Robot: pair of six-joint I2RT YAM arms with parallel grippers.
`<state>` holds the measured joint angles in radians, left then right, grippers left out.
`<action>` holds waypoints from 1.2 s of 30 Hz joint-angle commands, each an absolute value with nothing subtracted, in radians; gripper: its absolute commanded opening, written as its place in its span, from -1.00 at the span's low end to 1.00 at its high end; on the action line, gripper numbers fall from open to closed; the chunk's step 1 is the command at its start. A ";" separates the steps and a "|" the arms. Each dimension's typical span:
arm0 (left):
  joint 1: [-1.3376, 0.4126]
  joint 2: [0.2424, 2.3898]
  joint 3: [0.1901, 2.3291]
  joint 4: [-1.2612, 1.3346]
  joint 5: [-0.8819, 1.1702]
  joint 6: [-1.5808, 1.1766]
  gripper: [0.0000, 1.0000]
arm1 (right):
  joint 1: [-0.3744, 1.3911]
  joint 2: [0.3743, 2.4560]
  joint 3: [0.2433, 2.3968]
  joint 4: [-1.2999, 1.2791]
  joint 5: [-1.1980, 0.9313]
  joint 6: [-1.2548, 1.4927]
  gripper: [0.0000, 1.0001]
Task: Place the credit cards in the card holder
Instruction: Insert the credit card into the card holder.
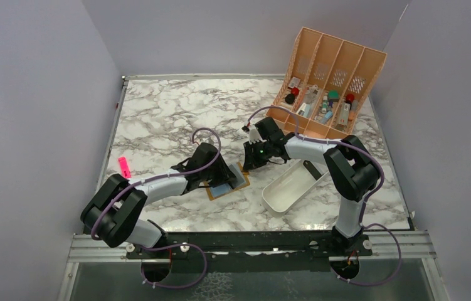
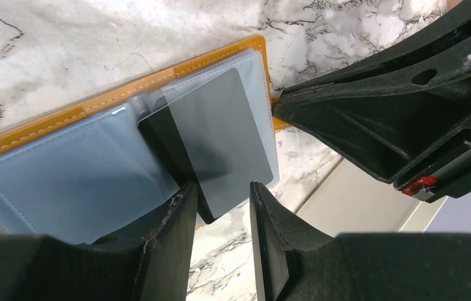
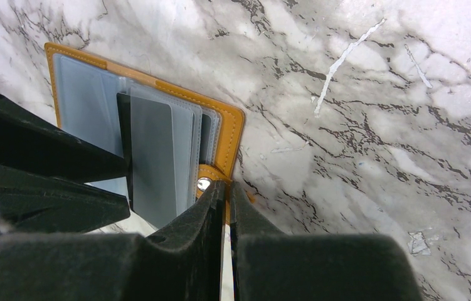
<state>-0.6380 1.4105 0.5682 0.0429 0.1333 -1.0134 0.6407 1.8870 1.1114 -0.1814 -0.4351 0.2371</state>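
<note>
The mustard-orange card holder (image 1: pixel 240 182) lies open on the marble, its clear sleeves facing up (image 2: pixel 95 103). One black credit card (image 2: pixel 220 138) sits partly inside a sleeve, its near end sticking out (image 3: pixel 151 157). My left gripper (image 2: pixel 223 191) is open, its fingertips at that near end, with bare marble showing between them. My right gripper (image 3: pixel 227 187) is shut on the card holder's snap tab, right beside the pale snap (image 3: pixel 204 183), at the wallet's right edge (image 1: pixel 249 164).
A white oblong tray (image 1: pixel 289 188) lies just right of the card holder, under the right arm. A peach slotted organiser (image 1: pixel 330 81) with small items stands at the back right. A pink object (image 1: pixel 123 167) lies at the left edge.
</note>
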 commanded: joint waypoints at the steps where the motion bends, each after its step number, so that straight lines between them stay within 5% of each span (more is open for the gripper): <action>1: -0.652 1.420 0.608 0.053 0.071 -0.988 -0.21 | 0.649 1.897 1.103 -0.219 -0.456 0.229 -0.77; 13: -0.655 1.396 0.628 -0.078 0.022 -0.997 0.01 | 0.648 1.899 1.113 -0.228 -0.454 0.225 -0.78; 36: -0.671 1.460 0.696 -0.052 0.006 -0.968 0.04 | 0.649 1.900 1.115 -0.232 -0.456 0.225 -0.80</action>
